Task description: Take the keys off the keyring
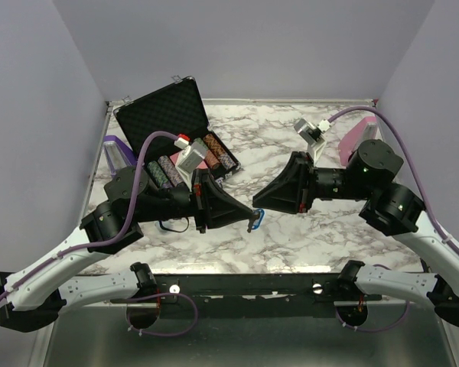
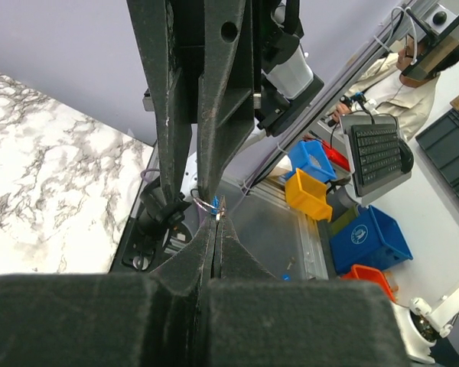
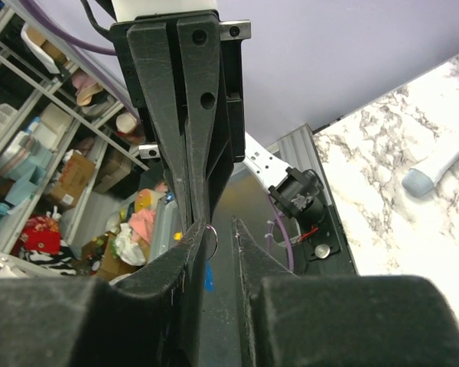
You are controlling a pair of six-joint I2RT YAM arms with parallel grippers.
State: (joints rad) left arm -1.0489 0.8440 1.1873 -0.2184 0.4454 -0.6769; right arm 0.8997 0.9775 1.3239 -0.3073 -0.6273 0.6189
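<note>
My left gripper (image 1: 247, 218) and right gripper (image 1: 257, 203) meet tip to tip above the front middle of the table. The left gripper (image 2: 216, 219) is shut, pinching a dark brown key at its tips. From there loops the keyring's thin metal ring (image 2: 202, 203); its blue tag (image 1: 258, 219) hangs beside the tips. In the right wrist view the right gripper (image 3: 220, 229) stands narrowly open. The ring (image 3: 213, 238) lies in the gap against one finger, with the blue tag (image 3: 208, 276) below.
An open black poker chip case (image 1: 163, 113) with rows of chips (image 1: 215, 152) stands at the back left of the marble table (image 1: 306, 237). A purple object (image 1: 117, 151) lies at the left edge and a pink one (image 1: 353, 138) at the back right.
</note>
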